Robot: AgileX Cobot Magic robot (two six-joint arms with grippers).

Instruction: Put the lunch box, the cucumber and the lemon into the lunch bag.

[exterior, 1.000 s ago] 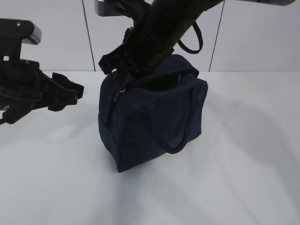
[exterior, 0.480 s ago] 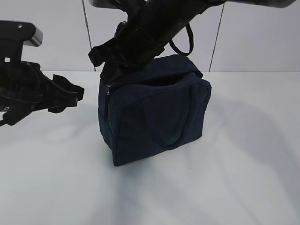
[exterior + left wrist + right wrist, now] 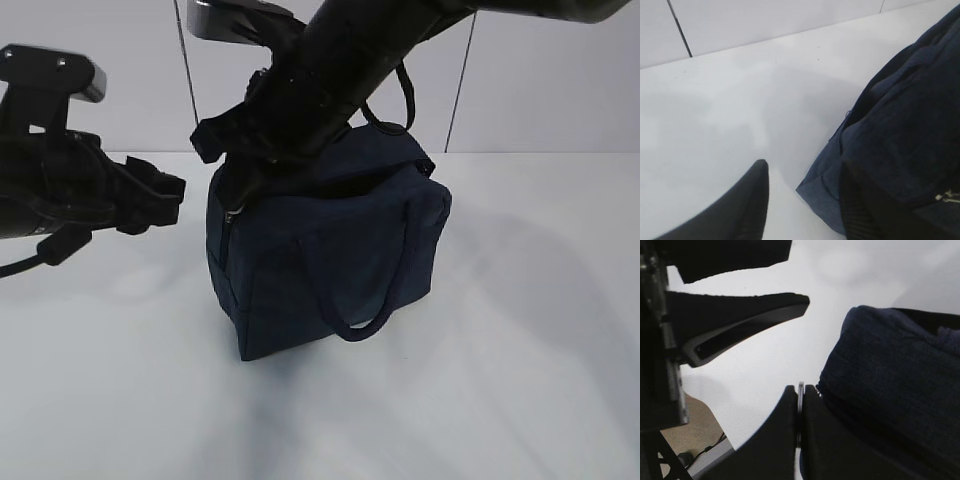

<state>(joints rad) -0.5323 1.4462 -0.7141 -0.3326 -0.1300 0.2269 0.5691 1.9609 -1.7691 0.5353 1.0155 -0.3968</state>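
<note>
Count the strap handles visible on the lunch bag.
1. One strap handle hangs down the lunch bag's front; the other handle can't be made out.

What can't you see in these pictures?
- Inside the bag: hidden in every view by its fabric and the right arm, so the box, cucumber and lemon can't be found.
- Zipper top: exterior view, covered by the right arm.
- Right gripper: wrist view shows it shut on a thin silver ring; the rest is cut off below.
- Left gripper: only its fingers show, at the bottom edge.
</note>
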